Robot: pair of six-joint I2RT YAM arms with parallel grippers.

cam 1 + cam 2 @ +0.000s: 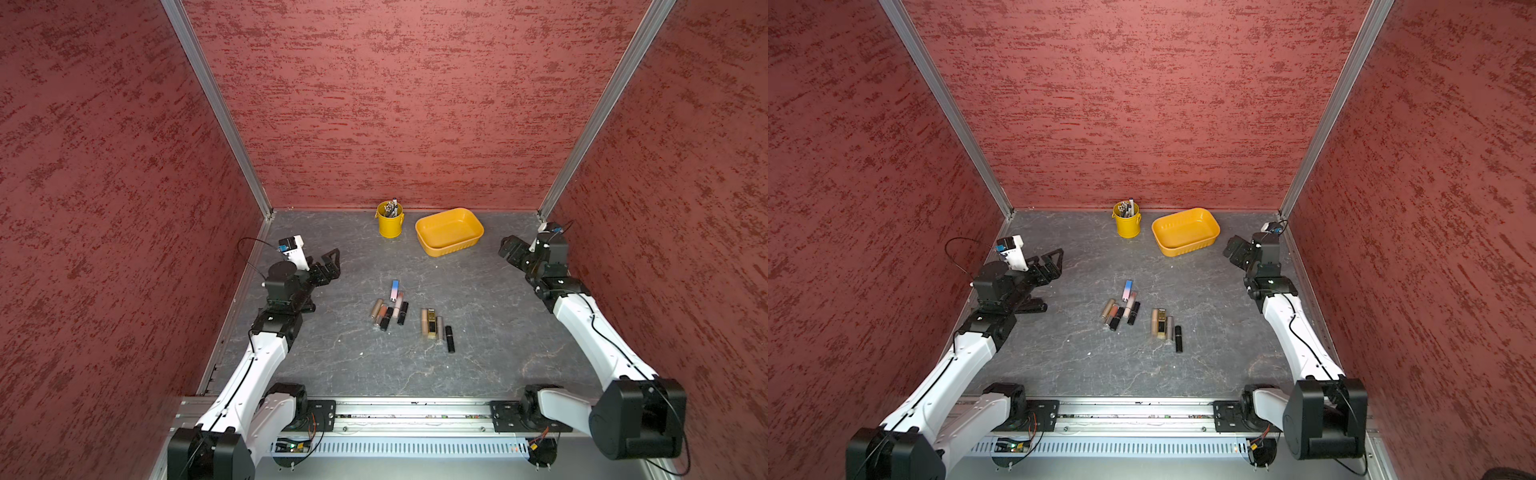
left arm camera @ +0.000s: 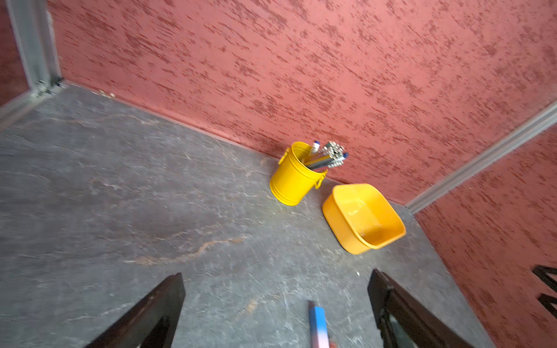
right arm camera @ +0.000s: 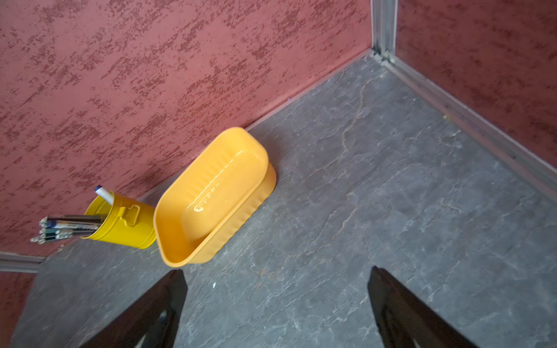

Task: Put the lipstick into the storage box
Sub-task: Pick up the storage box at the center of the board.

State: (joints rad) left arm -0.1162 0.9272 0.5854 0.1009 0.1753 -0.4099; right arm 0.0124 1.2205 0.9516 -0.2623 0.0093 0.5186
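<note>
Several lipsticks lie in two loose groups mid-table in both top views: a left group (image 1: 388, 313) with a blue-and-pink lipstick (image 1: 395, 289) at its far end, and a right group (image 1: 434, 326) of gold, beige and black tubes. The yellow-orange storage box (image 1: 453, 248) stands empty near the back wall. My left gripper (image 1: 326, 279) hovers open left of the lipsticks; in the left wrist view the blue-and-pink lipstick (image 2: 318, 324) lies on the table below its spread fingers. My right gripper (image 1: 508, 249) is open and empty, right of the storage box (image 3: 253, 205).
A yellow metal bucket (image 1: 390, 226) full of pens stands just left of the storage box against the back wall. Red textured walls close in the grey stone-look table (image 1: 340, 365) on three sides. An aluminium rail (image 1: 411, 415) runs along the front edge.
</note>
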